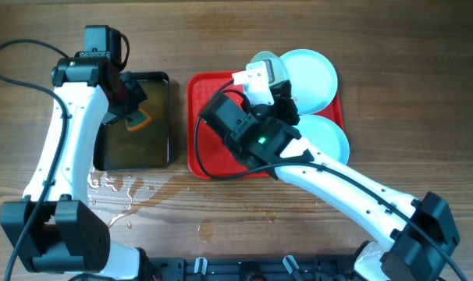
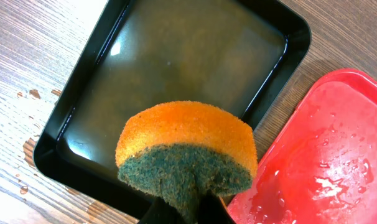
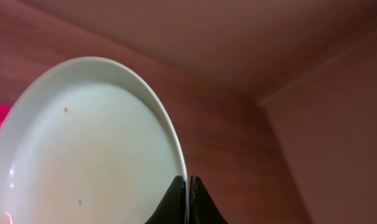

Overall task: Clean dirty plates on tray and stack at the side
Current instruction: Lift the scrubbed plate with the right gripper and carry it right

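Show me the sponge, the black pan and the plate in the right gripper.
sponge (image 2: 185, 130): left wrist view, on its orange top.
black pan (image 2: 297, 40): left wrist view, on its right rim corner.
plate (image 3: 89, 143): right wrist view, on the middle of its face.

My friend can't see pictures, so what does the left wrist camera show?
The left claw holds an orange sponge with a green scrubby side over a black pan of brownish water. A wet red tray sits beside the pan, both on a wooden table with some drips.
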Robot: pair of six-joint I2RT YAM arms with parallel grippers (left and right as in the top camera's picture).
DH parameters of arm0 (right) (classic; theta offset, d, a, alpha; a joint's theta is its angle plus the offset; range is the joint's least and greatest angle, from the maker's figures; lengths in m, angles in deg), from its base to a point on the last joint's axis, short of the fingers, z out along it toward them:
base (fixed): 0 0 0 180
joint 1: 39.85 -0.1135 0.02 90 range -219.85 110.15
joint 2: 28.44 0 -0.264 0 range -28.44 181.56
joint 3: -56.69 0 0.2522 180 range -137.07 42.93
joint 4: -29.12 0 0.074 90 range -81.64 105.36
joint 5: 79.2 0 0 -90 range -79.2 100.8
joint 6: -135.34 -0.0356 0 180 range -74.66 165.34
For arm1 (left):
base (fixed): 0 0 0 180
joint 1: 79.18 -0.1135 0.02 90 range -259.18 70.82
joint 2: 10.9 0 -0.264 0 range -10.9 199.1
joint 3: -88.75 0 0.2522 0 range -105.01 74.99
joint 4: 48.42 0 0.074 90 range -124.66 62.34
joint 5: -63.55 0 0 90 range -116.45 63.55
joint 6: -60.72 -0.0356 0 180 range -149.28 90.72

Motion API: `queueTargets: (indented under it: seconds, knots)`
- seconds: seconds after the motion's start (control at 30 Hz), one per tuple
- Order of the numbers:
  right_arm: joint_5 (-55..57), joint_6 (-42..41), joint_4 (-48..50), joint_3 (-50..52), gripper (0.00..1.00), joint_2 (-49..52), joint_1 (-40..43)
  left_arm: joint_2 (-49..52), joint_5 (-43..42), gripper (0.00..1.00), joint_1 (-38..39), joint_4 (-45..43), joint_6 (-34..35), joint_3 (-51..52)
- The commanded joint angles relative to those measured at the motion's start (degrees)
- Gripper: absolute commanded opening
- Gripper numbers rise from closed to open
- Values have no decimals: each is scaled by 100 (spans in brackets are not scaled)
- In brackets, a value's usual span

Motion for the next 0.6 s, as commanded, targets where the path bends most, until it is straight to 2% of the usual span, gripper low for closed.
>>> queueTargets:
  seconds: [0.0, 0.07, 0.17, 0.3, 0.4, 0.43, 0.57]
  knots:
    - [1005, 302, 120, -33, 4, -35, -81, 20, 98, 4, -15, -15, -70, -13]
    - [807, 271, 138, -33, 4, -35, -81, 20, 98, 4, -15, -15, -70, -13]
    - [-455, 153, 278, -33, 5, -35, -70, 20, 98, 4, -15, -15, -70, -13]
    - [-3652, -356, 219, -33, 4, -269, 507, 20, 98, 4, -15, -13, -70, -13]
    - [-5366, -348, 129, -33, 4, -787, 1547, 20, 98, 4, -15, -13, -70, -13]
    - [-5862, -348, 48, -33, 5, -1045, 2124, 20, 96, 4, -15, -11, -70, -13]
    - [-6500, -332, -520, -33, 4, -1731, 4555, 20, 98, 4, -15, -13, -70, -13]
